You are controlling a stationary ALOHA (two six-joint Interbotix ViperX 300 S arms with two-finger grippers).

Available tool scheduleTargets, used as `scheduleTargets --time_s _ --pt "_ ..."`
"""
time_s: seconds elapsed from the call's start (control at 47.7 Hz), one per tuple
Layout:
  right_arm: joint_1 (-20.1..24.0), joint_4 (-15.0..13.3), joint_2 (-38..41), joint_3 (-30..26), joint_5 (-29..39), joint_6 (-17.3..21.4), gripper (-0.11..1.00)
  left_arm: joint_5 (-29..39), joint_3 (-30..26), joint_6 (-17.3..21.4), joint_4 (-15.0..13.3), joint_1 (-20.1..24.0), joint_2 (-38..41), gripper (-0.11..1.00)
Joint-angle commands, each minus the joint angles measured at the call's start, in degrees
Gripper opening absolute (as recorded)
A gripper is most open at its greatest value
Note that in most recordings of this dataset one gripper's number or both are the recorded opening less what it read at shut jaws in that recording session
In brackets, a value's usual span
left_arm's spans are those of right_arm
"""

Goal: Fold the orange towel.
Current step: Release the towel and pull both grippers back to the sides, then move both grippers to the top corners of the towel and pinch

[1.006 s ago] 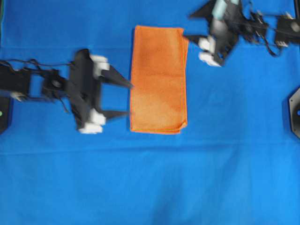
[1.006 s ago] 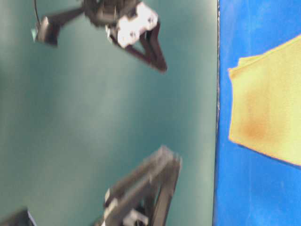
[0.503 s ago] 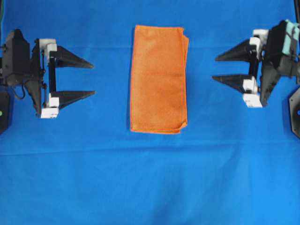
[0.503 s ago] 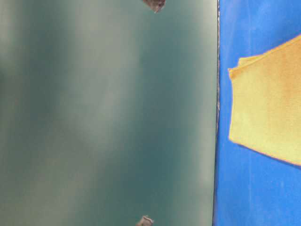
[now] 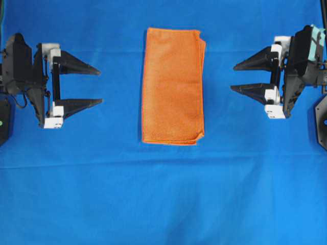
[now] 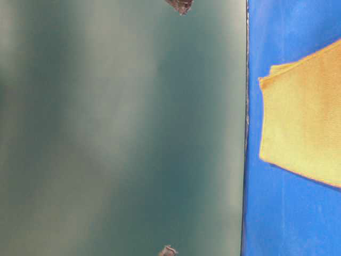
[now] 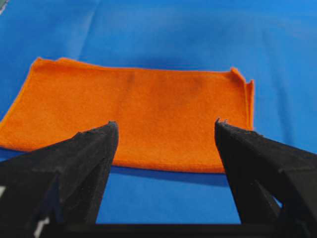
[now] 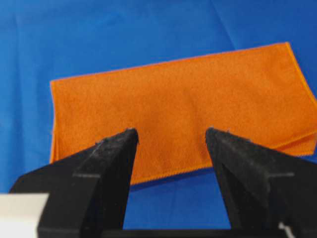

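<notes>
The orange towel [image 5: 172, 86] lies flat on the blue cloth as a tall folded rectangle, its layers slightly offset along the right edge and at the bottom right corner. It also fills the middle of the left wrist view, orange towel [image 7: 129, 116], and the right wrist view, orange towel [image 8: 183, 106]. In the table-level view one corner of the orange towel [image 6: 301, 122] shows at the right. My left gripper [image 5: 99, 86] stands open well left of the towel, pointing at it, with nothing between its fingers. My right gripper [image 5: 234, 76] stands open well right of it, also empty.
The large blue cloth [image 5: 163, 194] covers the whole work surface. A black arm base [image 5: 322, 121] sits at the right edge and another at the far left edge. The table-level view is mostly a blurred teal wall [image 6: 122, 128].
Both arms have pulled back from the towel to the left and right sides. Over the last half second they barely moved. The towel has stayed as it was.
</notes>
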Motion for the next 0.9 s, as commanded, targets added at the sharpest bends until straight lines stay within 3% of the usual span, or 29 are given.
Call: scheduleTargets --time_s 0.0,0.21,0.377,0.608,0.881 --pt "-0.8 0.1 0.0 -2.1 -0.2 0.1 0.61 -1.7 -2.3 0.1 0.1 0.3 0.3 0.73" --pt "-7.5 0.0 4.3 -5.7 -0.3 -0.1 0.61 -2.1 -7.1 0.9 0.1 5.4 7.3 0.73" --pt "-14.0 -0.4 14.1 -10.3 0.0 -0.8 0.6 -2.3 -13.0 1.1 0.1 11.2 17.4 0.73" --pt "-18.1 -1.8 28.0 -17.0 -0.3 -0.8 0.6 -2.5 -20.8 1.1 0.1 17.6 31.9 0.73" --pt "-19.9 -1.8 39.6 -21.3 -1.9 -0.8 0.61 -4.9 -25.9 1.1 0.1 22.3 42.8 0.73"
